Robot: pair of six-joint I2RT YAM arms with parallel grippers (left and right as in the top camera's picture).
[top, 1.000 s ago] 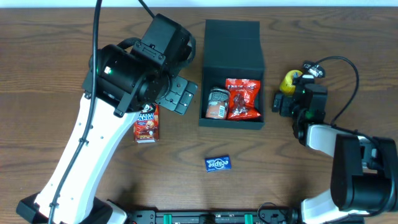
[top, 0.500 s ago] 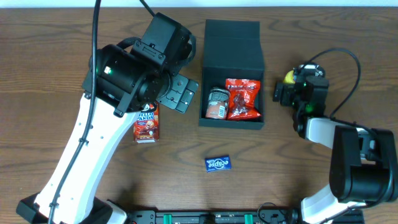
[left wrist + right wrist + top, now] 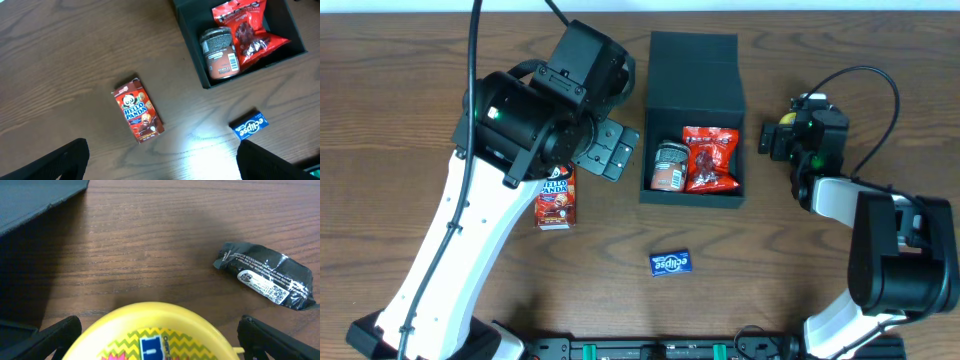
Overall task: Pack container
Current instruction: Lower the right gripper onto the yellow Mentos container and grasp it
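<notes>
left end effector spread wide, empty, over tabletop | right end effector spread wide, straddling yellow round snack, beside container

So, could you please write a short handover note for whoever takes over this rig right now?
Left gripper: open, empty, above the Hello Panda box.
Right gripper: open, fingers either side of the yellow round item, not closed on it.
Container: lid open, mid-table.
Done: jar and red snack bag are inside.
To do: Hello Panda box, Eclipse gum pack, yellow round item and black wrapped packet, all on the table.
</notes>
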